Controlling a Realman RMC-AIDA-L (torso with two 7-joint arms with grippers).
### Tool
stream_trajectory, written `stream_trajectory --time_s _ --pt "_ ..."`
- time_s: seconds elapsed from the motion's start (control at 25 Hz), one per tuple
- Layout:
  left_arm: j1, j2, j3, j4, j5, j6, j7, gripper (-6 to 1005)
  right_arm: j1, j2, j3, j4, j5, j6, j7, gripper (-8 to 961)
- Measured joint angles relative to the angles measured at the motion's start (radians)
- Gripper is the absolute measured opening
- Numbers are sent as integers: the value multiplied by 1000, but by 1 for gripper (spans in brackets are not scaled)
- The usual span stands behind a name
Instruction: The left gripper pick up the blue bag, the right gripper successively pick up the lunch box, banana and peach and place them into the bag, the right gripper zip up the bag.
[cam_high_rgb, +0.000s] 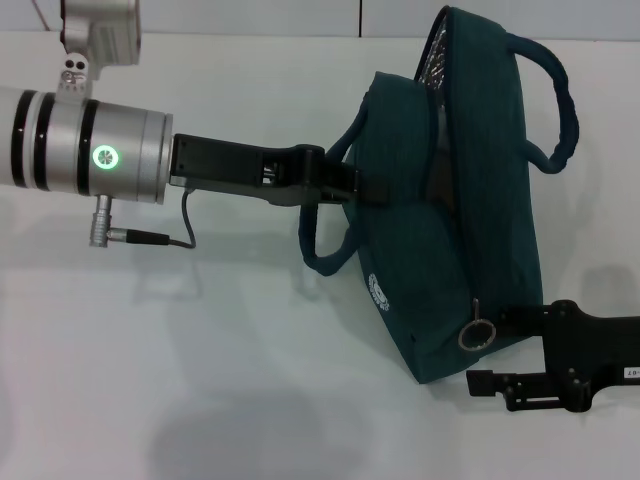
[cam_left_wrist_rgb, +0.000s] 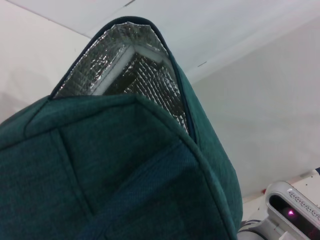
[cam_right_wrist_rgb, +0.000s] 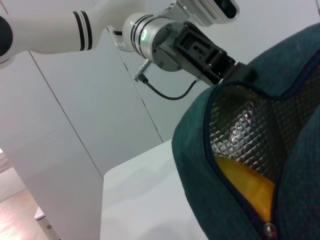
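The blue bag (cam_high_rgb: 470, 200) stands tilted on the white table, its mouth partly open and showing silver foil lining (cam_left_wrist_rgb: 125, 75). My left gripper (cam_high_rgb: 368, 188) is shut on the bag's rim beside one loop handle (cam_high_rgb: 320, 250); it shows in the right wrist view too, left gripper (cam_right_wrist_rgb: 234, 70). My right gripper (cam_high_rgb: 485, 350) is at the bag's lower corner, fingers apart, right next to the zipper's ring pull (cam_high_rgb: 476, 335). Inside the bag lies the yellow banana (cam_right_wrist_rgb: 245, 182). The lunch box and the peach are hidden.
A bare white table (cam_high_rgb: 200, 380) spreads below and to the left of the bag. The second loop handle (cam_high_rgb: 560, 100) sticks out at the far right. A zipper slider (cam_right_wrist_rgb: 270, 230) sits at the end of the open seam.
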Motion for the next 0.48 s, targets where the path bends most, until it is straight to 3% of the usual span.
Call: stream_trajectory --time_s 0.48 --pt "-5 0 2 0 0 4 0 98 -4 0 0 7 -1 15 1 675"
